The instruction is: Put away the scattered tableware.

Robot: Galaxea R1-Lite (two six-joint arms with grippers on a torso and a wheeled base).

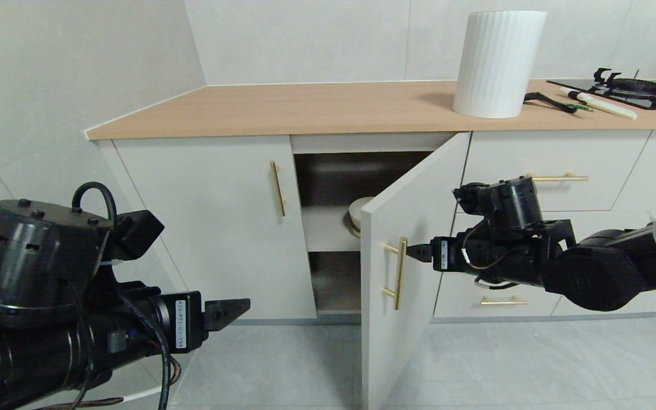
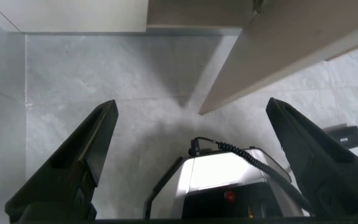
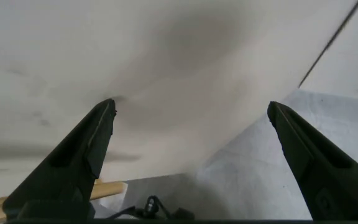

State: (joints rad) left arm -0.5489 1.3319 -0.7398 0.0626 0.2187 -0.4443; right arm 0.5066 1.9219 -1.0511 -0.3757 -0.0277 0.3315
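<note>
**Head view.** The cabinet door (image 1: 419, 188) stands partly open. The right gripper (image 1: 416, 252) is held just beside the upper end of the door's brass handle (image 1: 401, 273); contact cannot be confirmed. A pale, rounded bowl (image 1: 358, 212) sits on the shelf (image 1: 325, 228) inside the cabinet, partly hidden by the door's edge, with a darker rim showing beneath it. On the counter (image 1: 305, 105), a few long-handled utensils (image 1: 581, 102) lie between a white ribbed container (image 1: 499, 62) and the stove (image 1: 635, 88). The left gripper (image 1: 237, 310) is held low, well apart from the cabinet.

**Left wrist view.** The fingers (image 2: 86, 155) are spread wide and nothing is held between them. The floor (image 2: 104, 68) lies below them, and the lower edge of the door is seen beyond.

**Right wrist view.** The fingers (image 3: 79, 155) are likewise wide apart and empty. The door's white face lies close ahead, and a strip of the brass handle is noted at the picture's edge.

**Assessment.** The step in hand is judged to be the handling of the door, with the bowl already stowed. If the door is to be shut, the handle must be brought between the open fingers and gripped, or the door face pushed, and the door's swing followed. If the utensils are counted as tableware, the door is better left open.
</note>
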